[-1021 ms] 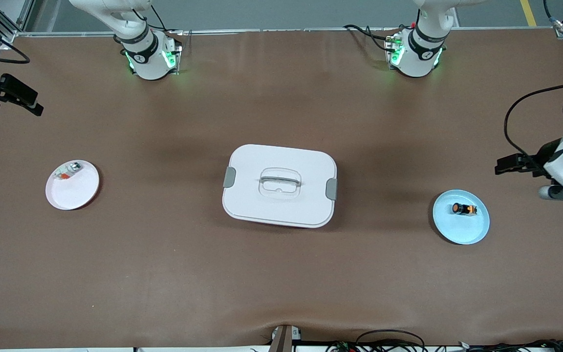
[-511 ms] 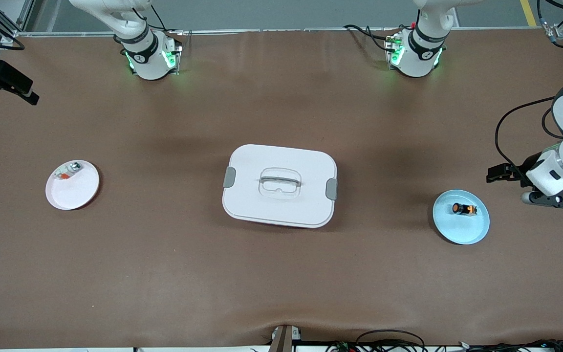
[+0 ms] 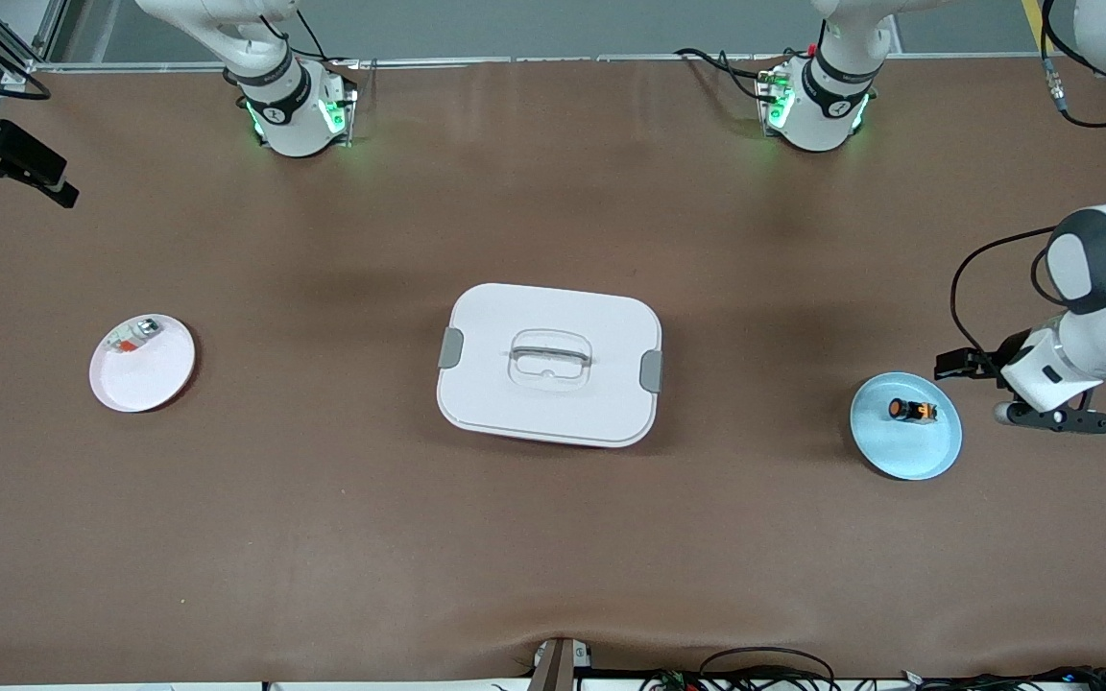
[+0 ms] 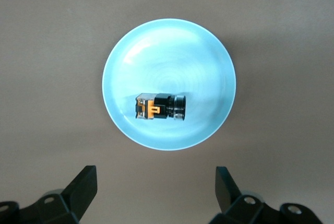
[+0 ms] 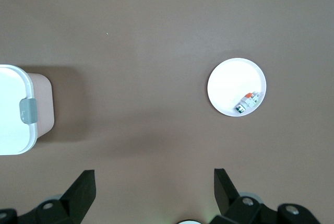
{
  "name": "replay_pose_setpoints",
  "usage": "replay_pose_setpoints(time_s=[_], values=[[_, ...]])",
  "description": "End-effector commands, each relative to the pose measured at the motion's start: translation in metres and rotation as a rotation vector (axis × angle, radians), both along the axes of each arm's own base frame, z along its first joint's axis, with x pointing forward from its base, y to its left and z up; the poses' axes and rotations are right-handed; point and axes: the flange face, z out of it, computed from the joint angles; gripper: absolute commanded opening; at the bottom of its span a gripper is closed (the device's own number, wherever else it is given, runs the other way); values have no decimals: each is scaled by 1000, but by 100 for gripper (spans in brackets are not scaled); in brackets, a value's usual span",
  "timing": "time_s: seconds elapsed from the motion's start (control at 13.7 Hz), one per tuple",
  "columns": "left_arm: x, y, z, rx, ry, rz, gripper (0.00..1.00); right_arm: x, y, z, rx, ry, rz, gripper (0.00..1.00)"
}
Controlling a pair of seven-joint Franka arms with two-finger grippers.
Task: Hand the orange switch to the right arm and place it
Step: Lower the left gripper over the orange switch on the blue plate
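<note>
The orange switch [image 3: 910,411] lies on its side on a light blue plate [image 3: 908,456] toward the left arm's end of the table. In the left wrist view the switch [image 4: 159,107] is a black stub with orange parts, lying on the plate [image 4: 167,51]. My left gripper [image 3: 949,365] hangs open and empty over the bare table just beside the plate; its jaws [image 4: 156,182] stand wide apart short of the plate's rim. My right gripper [image 3: 59,190] is open and empty [image 5: 154,182], high over the right arm's end of the table.
A white lidded box [image 3: 550,363] with grey clips stands mid-table and also shows in the right wrist view [image 5: 13,109]. A white plate [image 3: 150,379] with a small white-and-silver part [image 3: 133,336] lies toward the right arm's end; the right wrist view shows that plate [image 5: 229,80].
My left arm has swung in from the table's end toward the blue plate and come lower. The right gripper shifted slightly early on, then stayed. The switch has not moved.
</note>
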Motion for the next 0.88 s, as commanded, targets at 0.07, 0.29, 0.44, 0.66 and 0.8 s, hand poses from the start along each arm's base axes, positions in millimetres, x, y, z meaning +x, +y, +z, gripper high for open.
replay_pose_setpoints(time_s=[0.07,0.29,0.44,0.66,0.8], values=[[7,3,-24,-13,-22,-46,100,-2,2,0,12,-9,-16,100],[9,4,-48,-15,-15,-52,100,-1,8,1,12,-18,-2,100],[10,4,-65,-18,-13,-61,100,0,9,2,11,-24,0,100],[9,4,-86,-25,5,-54,100,1,6,1,11,-27,-6,100],[7,6,-96,-29,20,-52,100,0,4,3,13,-32,-10,100]])
